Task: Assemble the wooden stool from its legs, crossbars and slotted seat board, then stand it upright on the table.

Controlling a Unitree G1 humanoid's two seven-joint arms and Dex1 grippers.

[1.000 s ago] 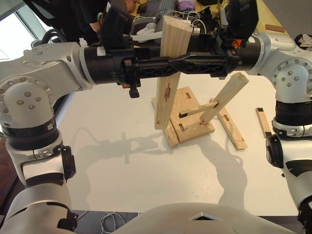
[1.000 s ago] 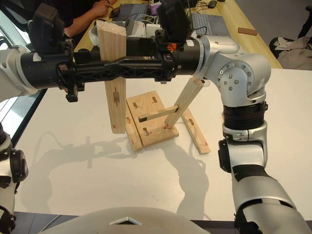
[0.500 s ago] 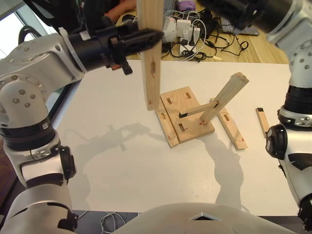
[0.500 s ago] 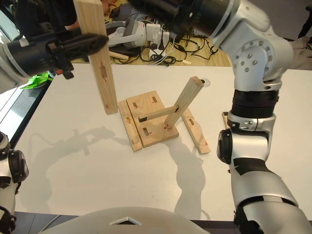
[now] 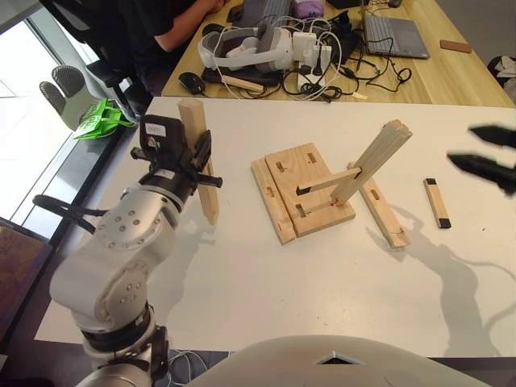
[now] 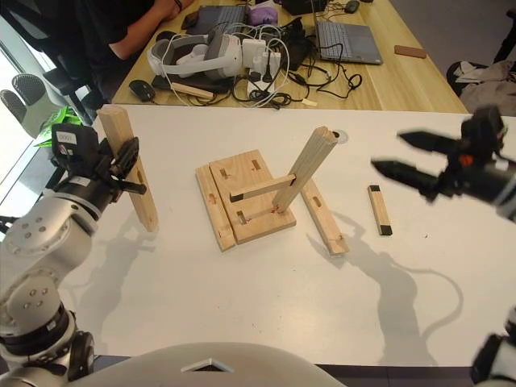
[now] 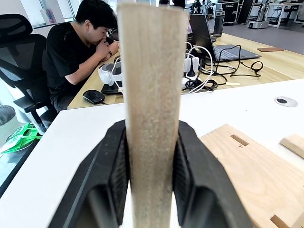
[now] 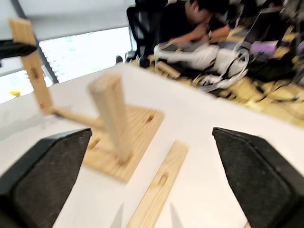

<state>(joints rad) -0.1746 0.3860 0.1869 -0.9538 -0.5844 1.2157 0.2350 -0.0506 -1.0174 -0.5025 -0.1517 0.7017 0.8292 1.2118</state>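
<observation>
We log left gripper (image 5: 197,165) closed around a wooden leg (image 5: 196,129), upright, well left of the seat board (image 5: 310,189) | right gripper (image 6: 389,151) open, empty, right of the board | we judge the leg stiff, light, smooth: best held on flat faces mid-length.

"What's lying on the white table (image 5: 242,274)?"

"Mid-table, the slotted seat board (image 5: 310,169) lies flat, with a loose leg (image 5: 272,203) touching its left edge. A second leg (image 5: 384,213) lies just right of the board, and a short crossbar (image 5: 436,202) farther right."
</observation>
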